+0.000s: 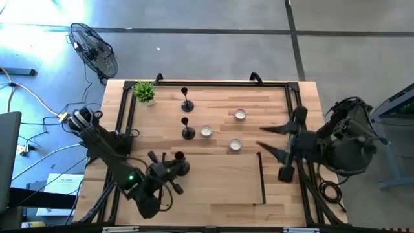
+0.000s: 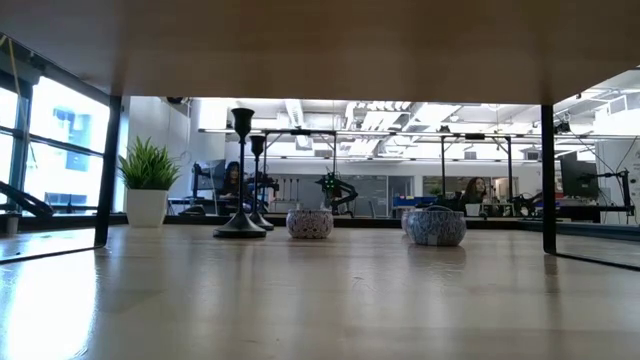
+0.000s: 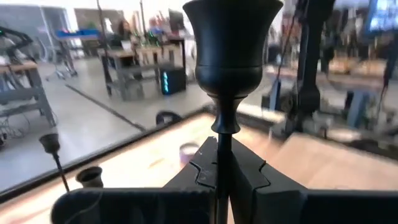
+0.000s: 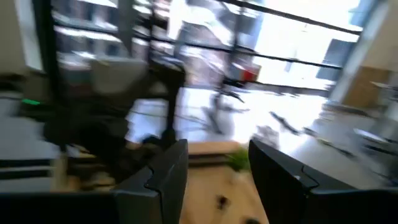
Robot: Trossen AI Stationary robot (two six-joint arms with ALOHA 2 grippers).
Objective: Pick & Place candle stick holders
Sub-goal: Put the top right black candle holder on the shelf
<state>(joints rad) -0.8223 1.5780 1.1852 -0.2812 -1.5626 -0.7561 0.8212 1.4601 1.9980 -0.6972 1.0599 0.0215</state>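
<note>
Carrying a candle stick holder (image 3: 229, 56) w/ left claw (image 3: 222, 171) clamped on stem: keep it upright, lower slowly onto raised shelf; right claw (image 4: 214, 171) idle, parted.

table (image 1: 213, 188): pale wood planks, smooth, faint sheen
candle stick holders (image 1: 187, 104): black metal look, smooth, matt
held candle stick holder (image 3: 230, 56): dark, smooth, soft sheen
bowls (image 2: 310, 223): patterned, glazed ceramic look

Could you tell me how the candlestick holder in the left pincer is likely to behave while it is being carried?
The candlestick holder looks rigid, so it should not flex. The left pincer clamps only its thin stem, so it might swivel. Once set down, its tall, narrow shape could tip.
</note>
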